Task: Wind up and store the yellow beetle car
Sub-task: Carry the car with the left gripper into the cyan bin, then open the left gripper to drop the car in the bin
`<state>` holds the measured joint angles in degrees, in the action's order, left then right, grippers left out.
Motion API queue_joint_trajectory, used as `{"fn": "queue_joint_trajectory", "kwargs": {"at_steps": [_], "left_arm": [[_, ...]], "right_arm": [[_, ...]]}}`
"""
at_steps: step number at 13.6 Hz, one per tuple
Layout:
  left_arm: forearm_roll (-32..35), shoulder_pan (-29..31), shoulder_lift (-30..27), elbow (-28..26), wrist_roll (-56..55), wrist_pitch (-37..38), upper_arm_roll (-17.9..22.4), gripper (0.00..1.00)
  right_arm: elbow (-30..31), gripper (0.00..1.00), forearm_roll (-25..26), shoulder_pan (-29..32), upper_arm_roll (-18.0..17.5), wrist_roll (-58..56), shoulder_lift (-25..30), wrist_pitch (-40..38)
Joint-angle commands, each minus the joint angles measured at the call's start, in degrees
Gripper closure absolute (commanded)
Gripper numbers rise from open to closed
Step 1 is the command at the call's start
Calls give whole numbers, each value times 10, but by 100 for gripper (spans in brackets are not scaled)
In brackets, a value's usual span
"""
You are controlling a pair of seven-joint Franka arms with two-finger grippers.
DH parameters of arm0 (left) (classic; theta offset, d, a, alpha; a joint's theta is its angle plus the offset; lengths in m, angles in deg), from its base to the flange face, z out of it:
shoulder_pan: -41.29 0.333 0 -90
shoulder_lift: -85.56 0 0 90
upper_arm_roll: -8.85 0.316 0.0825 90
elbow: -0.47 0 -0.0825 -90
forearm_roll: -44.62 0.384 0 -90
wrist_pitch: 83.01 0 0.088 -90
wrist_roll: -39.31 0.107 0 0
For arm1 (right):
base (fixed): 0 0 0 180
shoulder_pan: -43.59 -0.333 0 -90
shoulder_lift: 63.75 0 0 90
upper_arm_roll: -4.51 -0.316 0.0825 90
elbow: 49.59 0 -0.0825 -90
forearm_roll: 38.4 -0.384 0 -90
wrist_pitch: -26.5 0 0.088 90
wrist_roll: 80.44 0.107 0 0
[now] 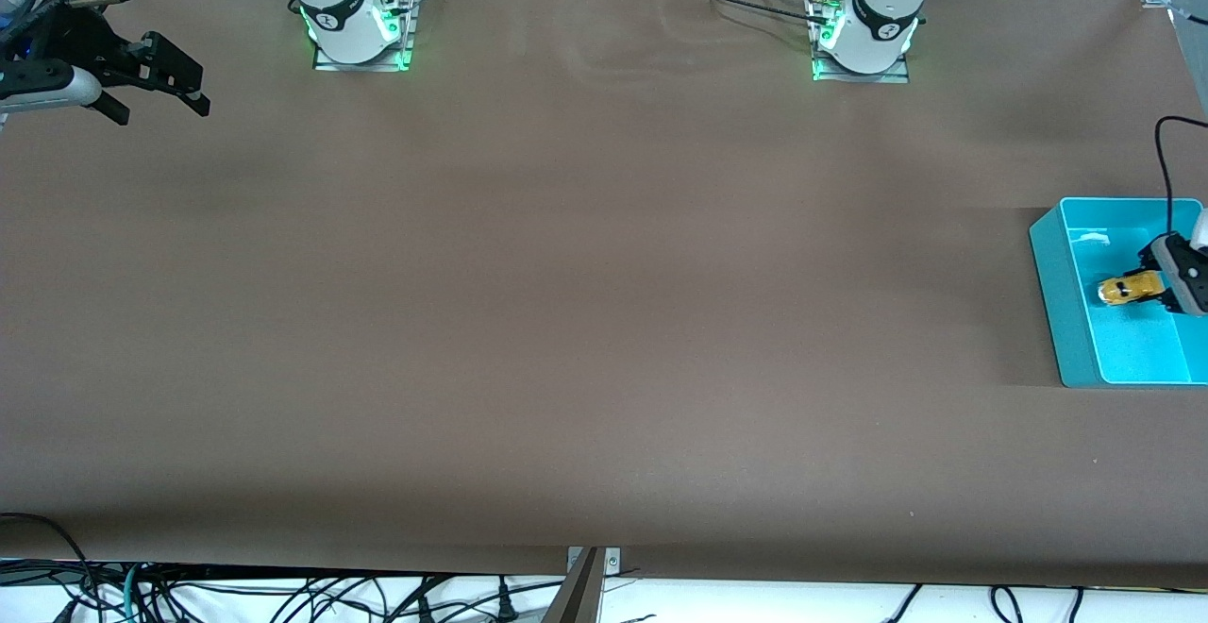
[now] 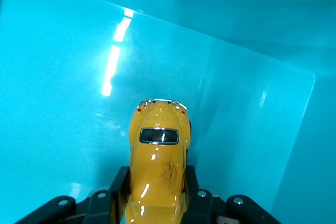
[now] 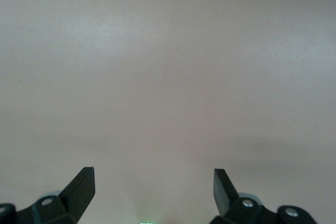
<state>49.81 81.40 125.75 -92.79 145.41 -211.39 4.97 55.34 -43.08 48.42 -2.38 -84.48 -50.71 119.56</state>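
The left claw (image 1: 1163, 289) grips the yellow beetle car (image 1: 1129, 289) over the teal bin (image 1: 1066, 321), car pointing toward nine o'clock. The right claw (image 1: 184, 87) waits, spread wide.

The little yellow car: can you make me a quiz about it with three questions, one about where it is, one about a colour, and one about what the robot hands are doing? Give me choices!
1. Where is the yellow beetle car?
A. on the bare brown table
B. inside the bin, at the left arm's end of the table
C. under the right gripper

2. What colour is the bin?
A. red
B. white
C. turquoise

3. What is the left gripper doing?
A. shut on the car
B. open with nothing in it
C. holding a cable

Answers:
1 B, the front view shows the car within the bin's walls.
2 C, the walls are turquoise in the front and left wrist views.
3 A, the left wrist view shows its fingers pressed on both sides of the car; the right gripper waits open over the table's right-arm end.
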Motion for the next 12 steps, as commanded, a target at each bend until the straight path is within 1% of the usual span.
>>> {"fn": "queue_joint_trajectory", "kwargs": {"at_steps": [1,3,4,5,6,7,9,11,12], "left_arm": [[7,8,8,28,19,12,-10,0],[2,5,-2,34,18,16,-12,0],[-2,4,-10,40,17,32,-14,0],[-9,3,-20,59,17,58,-18,0],[-18,3,-27,90,17,90,-26,0],[-23,2,-34,118,12,134,-32,0],[-37,2,-47,169,4,192,-54,0],[-44,1,-77,187,-48,242,-83,0],[-44,2,-94,188,-88,268,-108,0]], "right_arm": [[10,0,-3,-3,1,7,13,3],[10,0,-3,-3,1,7,13,4],[11,0,-3,-3,1,7,13,4],[13,0,-3,-4,1,7,13,5],[14,0,-3,-3,1,8,13,5],[13,0,-2,-3,1,8,13,5],[14,0,-2,-3,1,7,13,5],[13,0,-2,-3,1,7,13,5],[13,0,-2,-4,1,8,13,6]]}}
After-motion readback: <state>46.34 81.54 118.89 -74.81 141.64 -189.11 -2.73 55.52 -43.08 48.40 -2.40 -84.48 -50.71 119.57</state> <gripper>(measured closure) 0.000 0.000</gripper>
